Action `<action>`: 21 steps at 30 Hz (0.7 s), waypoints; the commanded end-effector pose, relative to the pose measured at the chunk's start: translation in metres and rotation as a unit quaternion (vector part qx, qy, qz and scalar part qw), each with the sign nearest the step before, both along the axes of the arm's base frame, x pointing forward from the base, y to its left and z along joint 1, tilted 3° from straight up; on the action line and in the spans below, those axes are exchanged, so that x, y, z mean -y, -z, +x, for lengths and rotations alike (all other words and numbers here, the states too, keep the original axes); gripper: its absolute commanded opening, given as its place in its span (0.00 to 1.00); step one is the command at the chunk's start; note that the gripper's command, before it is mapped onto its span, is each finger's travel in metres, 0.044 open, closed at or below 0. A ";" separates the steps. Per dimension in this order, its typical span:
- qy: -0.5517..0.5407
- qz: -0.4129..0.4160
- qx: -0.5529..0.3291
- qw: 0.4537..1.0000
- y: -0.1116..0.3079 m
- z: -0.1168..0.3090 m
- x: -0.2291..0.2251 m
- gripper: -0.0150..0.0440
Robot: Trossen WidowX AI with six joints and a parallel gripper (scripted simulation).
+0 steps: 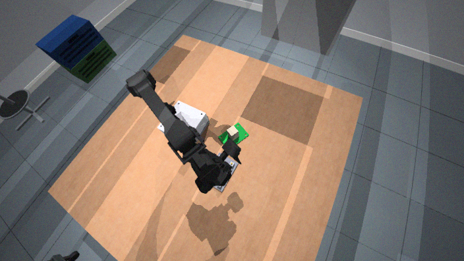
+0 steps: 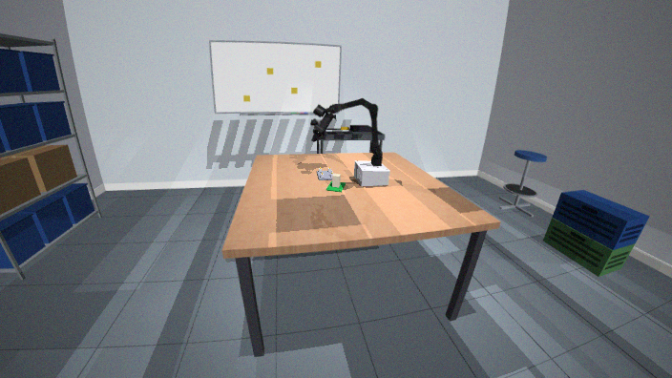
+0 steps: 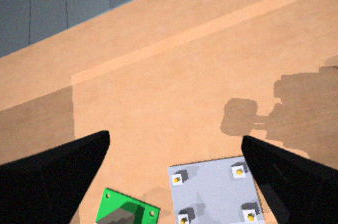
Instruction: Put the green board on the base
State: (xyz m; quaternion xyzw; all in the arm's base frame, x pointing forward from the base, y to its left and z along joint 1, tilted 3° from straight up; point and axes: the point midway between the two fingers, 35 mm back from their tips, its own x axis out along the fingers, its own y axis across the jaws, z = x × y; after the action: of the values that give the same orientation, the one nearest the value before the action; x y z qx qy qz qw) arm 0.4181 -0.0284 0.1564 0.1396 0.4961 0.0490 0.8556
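Note:
The green board (image 1: 242, 133) (image 2: 332, 188) (image 3: 104, 204) lies flat on the table, its pale square handle (image 1: 232, 130) (image 2: 336, 179) upward. In the wrist view it is cut off at the bottom edge, with two corner holes showing. The grey base (image 2: 325, 175) (image 3: 217, 187) lies beside it, apart from it. Four posts with gold pins show in the wrist view; the arm hides much of the base in the top view. My gripper (image 3: 175, 139) is open and empty, high above the table on the base side. The right finger overlaps the base's edge in the wrist view.
The white box (image 1: 191, 116) (image 2: 373, 175) under the arm's foot stands close to the board. The table (image 1: 273, 176) (image 2: 306, 240) carries broad shadows, including the arm's. A table edge and the floor (image 3: 20, 25) show at the wrist view's upper left.

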 end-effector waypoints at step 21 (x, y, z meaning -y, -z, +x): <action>0.048 -0.084 -0.284 0.954 0.084 -0.142 -0.186 1.00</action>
State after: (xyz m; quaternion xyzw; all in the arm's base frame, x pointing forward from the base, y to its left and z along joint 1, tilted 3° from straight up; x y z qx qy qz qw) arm 0.2784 0.1618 0.0741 0.0995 0.7119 -0.0656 0.6921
